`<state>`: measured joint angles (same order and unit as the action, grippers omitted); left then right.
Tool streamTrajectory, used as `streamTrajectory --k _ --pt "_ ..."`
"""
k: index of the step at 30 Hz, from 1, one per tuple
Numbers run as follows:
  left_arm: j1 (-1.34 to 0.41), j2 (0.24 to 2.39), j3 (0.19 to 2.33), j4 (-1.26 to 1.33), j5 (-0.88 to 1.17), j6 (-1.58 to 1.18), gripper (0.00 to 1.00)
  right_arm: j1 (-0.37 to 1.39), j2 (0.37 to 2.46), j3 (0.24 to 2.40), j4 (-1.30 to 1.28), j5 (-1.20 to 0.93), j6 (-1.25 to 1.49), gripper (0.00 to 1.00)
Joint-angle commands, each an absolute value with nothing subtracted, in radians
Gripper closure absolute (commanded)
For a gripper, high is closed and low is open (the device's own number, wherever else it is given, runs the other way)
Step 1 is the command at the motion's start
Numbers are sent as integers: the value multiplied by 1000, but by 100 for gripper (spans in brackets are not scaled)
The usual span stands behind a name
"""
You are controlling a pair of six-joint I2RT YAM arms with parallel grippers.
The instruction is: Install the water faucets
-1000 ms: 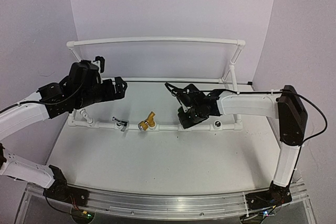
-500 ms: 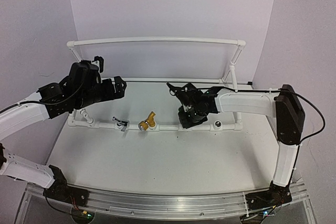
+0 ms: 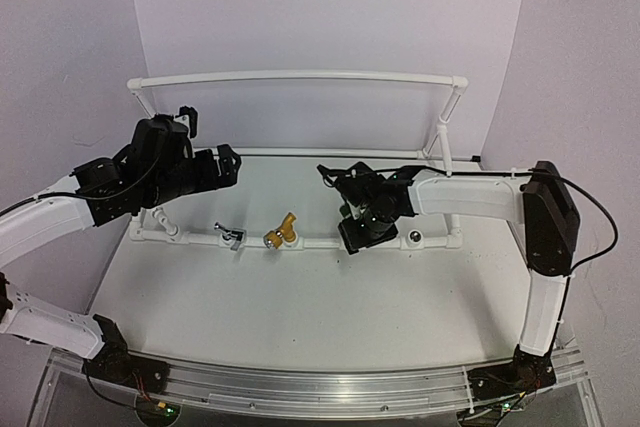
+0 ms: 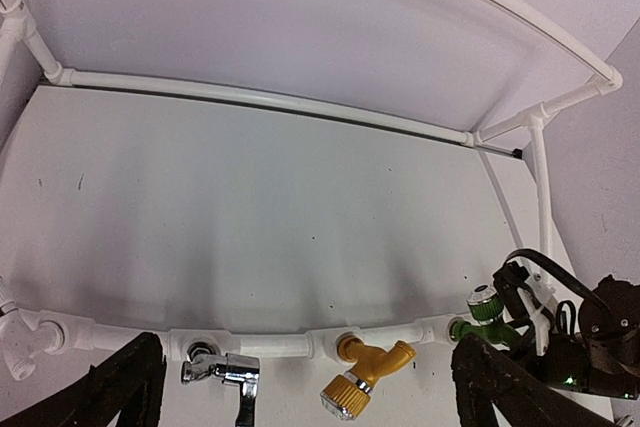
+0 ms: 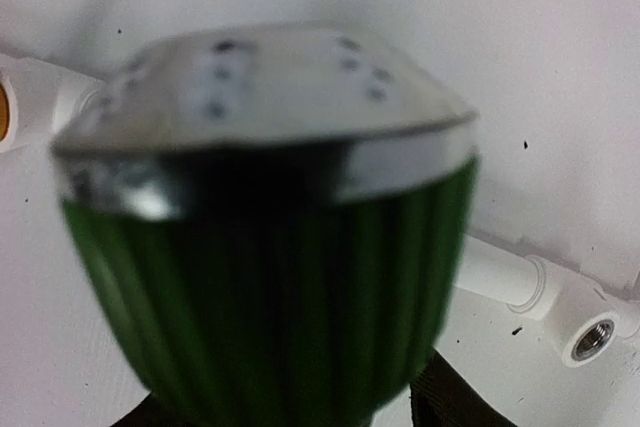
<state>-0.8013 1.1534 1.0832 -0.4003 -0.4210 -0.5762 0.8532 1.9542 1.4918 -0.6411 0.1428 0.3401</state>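
Note:
The silver faucet [image 4: 215, 372] and the brass-yellow faucet [image 4: 365, 375] sit in sockets of the white pipe frame [image 4: 280, 345]. To their right, the green faucet [image 4: 490, 315] is at a third socket. My right gripper [image 3: 352, 235] covers it from above. In the right wrist view the green faucet [image 5: 270, 237] fills the frame, blurred, between my right gripper [image 5: 280, 412] jaws. Two dark fingertips show, one on each side of it, and I cannot tell whether they touch it. My left gripper [image 4: 300, 402] hovers open above the silver and yellow faucets, holding nothing.
An empty metal-lined socket [image 5: 590, 337] sits on the pipe just right of the green faucet, also seen from above [image 3: 413, 238]. The frame's tall back rail [image 3: 300, 77] and its right upright [image 3: 445, 127] stand behind the arms.
My right gripper has turned slightly and shifted a little toward the pipe at the green faucet. The left arm, the silver faucet and the yellow faucet have not moved.

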Motion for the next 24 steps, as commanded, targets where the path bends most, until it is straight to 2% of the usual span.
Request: streamTrajectory --k 1,3,4,9,16,19,24 --pt "-799 1178 1115 -408 -403 -569 0 854 1856 1494 -627 94 281 13" --pt "-799 1188 1127 -418 -389 -570 0 854 1832 1483 -620 76 258 3" --pt "-799 1195 1135 -424 -380 -571 0 854 1820 1477 -619 67 241 2" --pt "-799 1255 1214 -491 -328 -590 0 854 1747 1436 -611 21 137 2" --pt "-824 1392 1345 -583 -246 -613 0 833 1538 1359 -608 -83 -76 2" --pt "-851 1445 1396 -587 -232 -601 0 701 1471 1351 -613 -170 -79 2" --pt "-899 1574 1542 -636 -226 -619 0 454 1478 1348 -613 -216 -130 2"
